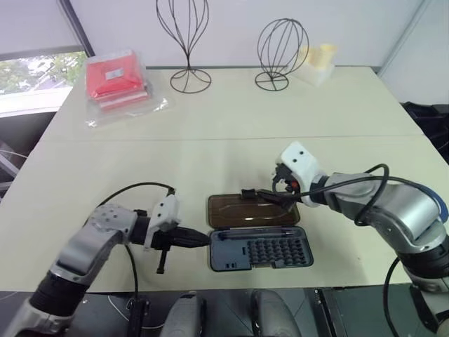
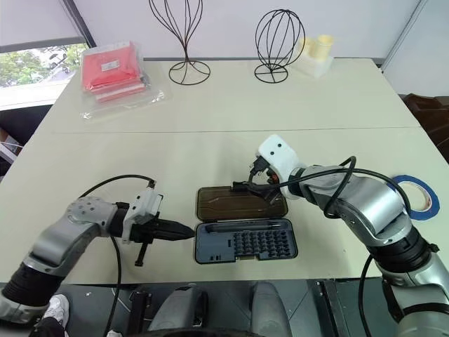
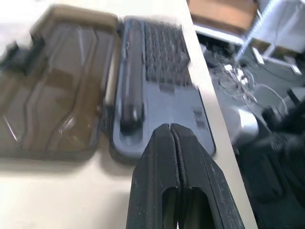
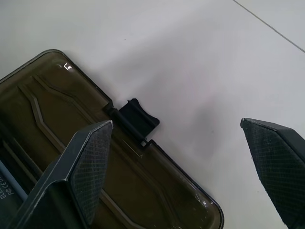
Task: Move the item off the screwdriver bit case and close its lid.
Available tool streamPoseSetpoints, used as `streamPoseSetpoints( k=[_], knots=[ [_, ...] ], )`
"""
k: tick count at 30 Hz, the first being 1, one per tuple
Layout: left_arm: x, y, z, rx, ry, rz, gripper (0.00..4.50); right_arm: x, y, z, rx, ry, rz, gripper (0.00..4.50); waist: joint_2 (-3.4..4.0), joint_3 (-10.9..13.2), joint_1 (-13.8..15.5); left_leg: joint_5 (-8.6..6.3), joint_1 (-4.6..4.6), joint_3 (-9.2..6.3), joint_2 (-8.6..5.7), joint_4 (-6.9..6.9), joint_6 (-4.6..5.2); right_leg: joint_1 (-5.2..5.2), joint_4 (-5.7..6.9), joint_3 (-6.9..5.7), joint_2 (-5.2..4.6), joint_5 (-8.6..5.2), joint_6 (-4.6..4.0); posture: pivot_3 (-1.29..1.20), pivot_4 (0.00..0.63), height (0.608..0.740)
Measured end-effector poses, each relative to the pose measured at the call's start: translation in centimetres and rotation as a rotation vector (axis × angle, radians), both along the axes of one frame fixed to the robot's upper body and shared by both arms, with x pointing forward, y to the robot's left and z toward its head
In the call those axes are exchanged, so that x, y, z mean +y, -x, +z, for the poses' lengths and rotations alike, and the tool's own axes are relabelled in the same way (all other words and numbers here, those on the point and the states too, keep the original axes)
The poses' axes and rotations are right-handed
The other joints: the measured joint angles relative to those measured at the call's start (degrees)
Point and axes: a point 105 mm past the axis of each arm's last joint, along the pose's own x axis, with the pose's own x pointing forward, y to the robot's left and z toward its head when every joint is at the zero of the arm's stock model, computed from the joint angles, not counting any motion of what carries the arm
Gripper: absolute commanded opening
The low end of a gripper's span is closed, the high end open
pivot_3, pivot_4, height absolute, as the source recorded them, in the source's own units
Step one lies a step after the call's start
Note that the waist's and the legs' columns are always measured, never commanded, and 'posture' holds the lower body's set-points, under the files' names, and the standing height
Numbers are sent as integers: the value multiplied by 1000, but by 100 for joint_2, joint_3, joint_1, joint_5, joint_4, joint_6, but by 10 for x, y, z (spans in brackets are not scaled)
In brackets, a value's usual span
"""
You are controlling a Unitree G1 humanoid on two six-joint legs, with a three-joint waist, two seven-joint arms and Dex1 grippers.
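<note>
The screwdriver bit case lies open near the table's front edge. Its grey base (image 1: pixel 259 249) holds rows of bits, and its smoky lid (image 1: pixel 245 210) lies flat on the far side with nothing on it. My left gripper (image 1: pixel 200 240) is shut, its tip above the table just by the left end of the base (image 3: pixel 162 71). My right gripper (image 4: pixel 177 123) is open and hovers over the lid's far edge, straddling the black latch tab (image 4: pixel 138 117). One of its fingers (image 4: pixel 86 167) is above the lid (image 4: pixel 71 129).
A blue tape roll (image 2: pixel 415 194) lies at the right, beyond my right arm. At the back stand two wire head forms (image 1: pixel 184 42) (image 1: pixel 280 49), a red packet in a clear bag (image 1: pixel 118 77) and a yellowish item (image 1: pixel 317 62).
</note>
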Motion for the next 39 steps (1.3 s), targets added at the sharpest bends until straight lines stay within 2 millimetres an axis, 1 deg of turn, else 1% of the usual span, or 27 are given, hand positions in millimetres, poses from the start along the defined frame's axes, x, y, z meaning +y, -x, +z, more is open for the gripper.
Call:
streamPoseSetpoints(
  k=[4, 8, 11, 14, 18, 22, 25, 28, 33, 39],
  knots=[
    [-17, -1, 1, -17, 44, 13, 0, -2, 1, -3, 10, 8, -5, 4459, 0, 0, -17, 0, 2, 0, 0, -1, 0, -1, 3, -2, 2, 0, 0, 0, 150, 740],
    [-27, -2, -8, -35, 19, 25, 0, -4, 1, -4, 11, 16, -9, 4459, 1, 0, -27, 0, 4, 1, 1, -1, 0, -1, 4, -1, 2, 0, 0, 0, 150, 740],
    [-30, -2, -16, -47, -7, 25, 0, -5, 2, -3, 8, 19, -7, 4459, 1, 0, -20, 0, 4, 3, 0, -1, 0, -1, 3, -1, 2, 0, 0, 0, 150, 740],
    [-29, -1, -24, -54, -39, 18, 0, -14, 2, 1, 1, 43, -13, 4459, 1, 0, -10, 0, 4, 4, 0, -1, 0, 0, 2, 0, 2, 0, 0, 0, 150, 740],
    [-30, -2, -26, -92, -48, 2, 0, -21, -2, 6, -2, 50, -11, 4459, 3, -2, -15, 0, 5, 7, 0, -1, 0, 0, 2, 0, 2, 0, 0, 0, 150, 740],
    [-31, -5, -27, -113, -47, -5, 0, -28, -11, 11, -6, 64, 11, 4459, 6, -4, -13, 0, 11, 12, 0, 0, 0, 5, 2, 0, 2, 0, 0, 0, 150, 740],
    [-33, -6, -27, -115, -48, -10, 0, -29, -17, 9, 12, 76, 50, 4459, 6, -4, -11, 0, 14, 13, -1, 0, 0, 9, 2, 0, 2, 0, 0, 0, 150, 740],
    [-33, -6, -27, -110, -51, -11, 0, -28, -21, 2, 35, 90, 95, 4459, 6, -5, -11, 0, 15, 13, -1, 0, 0, 10, 3, 0, 2, 0, 0, 0, 150, 740],
    [-34, -7, -26, -92, -61, -8, 0, -21, -24, -19, 81, 113, 172, 4459, 6, -5, -13, 0, 16, 13, -1, 1, 0, 11, 4, 0, 2, 0, 0, 0, 150, 740],
    [-33, -7, -26, -98, -56, -1, 0, -20, -34, -41, 115, 134, 190, 4459, 6, -5, -18, 2, 19, 12, -1, 1, -3, 11, 6, 0, 2, 0, 0, 0, 150, 740]
  ],
)
